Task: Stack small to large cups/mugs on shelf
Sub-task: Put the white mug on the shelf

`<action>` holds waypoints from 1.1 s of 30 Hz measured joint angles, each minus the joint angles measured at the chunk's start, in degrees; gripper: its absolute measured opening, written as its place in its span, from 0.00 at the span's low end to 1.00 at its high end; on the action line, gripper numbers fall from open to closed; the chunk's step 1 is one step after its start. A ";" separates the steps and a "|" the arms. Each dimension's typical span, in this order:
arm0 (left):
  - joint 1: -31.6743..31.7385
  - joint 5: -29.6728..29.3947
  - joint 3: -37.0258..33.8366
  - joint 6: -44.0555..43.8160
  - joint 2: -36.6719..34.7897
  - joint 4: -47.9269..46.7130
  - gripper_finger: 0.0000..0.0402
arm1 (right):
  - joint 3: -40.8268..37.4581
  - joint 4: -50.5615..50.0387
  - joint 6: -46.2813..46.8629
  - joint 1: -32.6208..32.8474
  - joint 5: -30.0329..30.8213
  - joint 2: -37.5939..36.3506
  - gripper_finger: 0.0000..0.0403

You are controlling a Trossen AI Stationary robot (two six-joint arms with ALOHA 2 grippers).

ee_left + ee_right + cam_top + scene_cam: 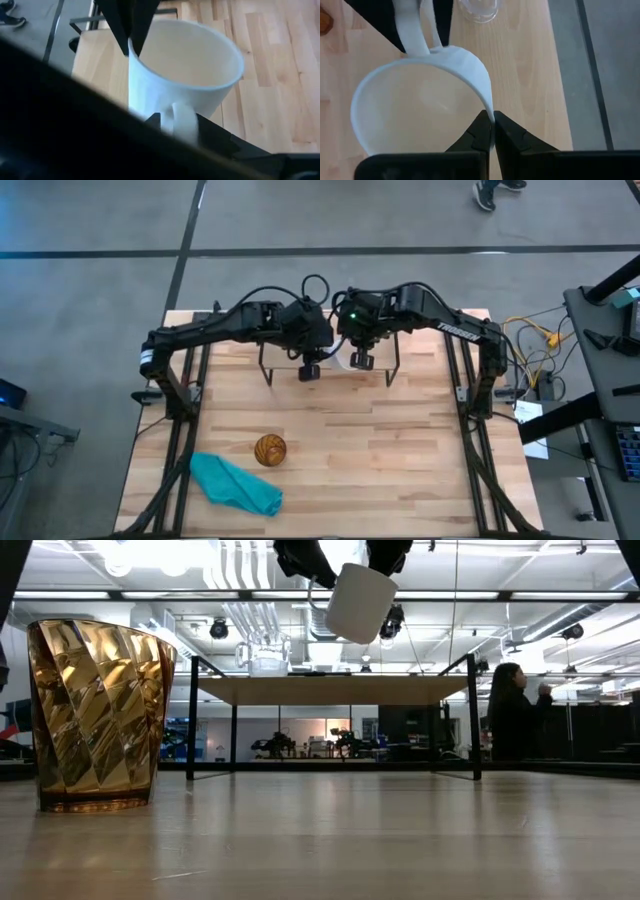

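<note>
Right fingers (493, 131): pressed together on the rim of the white mug (422, 102), one fingertip inside the wall and one outside.
Left fingers (180, 125): clamped on the white mug's handle, one dark fingertip on each side of it.
White mug: held in the air by both arms at once, tilted, above the shelf (330, 690); in the low view it hangs just over the board top.
Right gripper (361, 360): over the back middle of the tabletop (380, 450), above the shelf.
Left gripper (309, 371): just beside the right one, also over the shelf.
Clear glass cup (479, 10): standing on the shelf board, near the mug; in the low view it sits left of centre on the board.
Amber cup (270, 450): upright on the tabletop, well apart from the shelf, toward the front left.
Teal cloth (235, 484): crumpled on the tabletop, just beside the amber cup.
Person (515, 715): standing in the room behind the tabletop.
</note>
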 joint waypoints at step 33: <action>0.03 0.35 0.02 -0.14 0.36 0.10 0.11 | -0.21 -0.71 0.01 -0.11 0.20 -0.65 0.03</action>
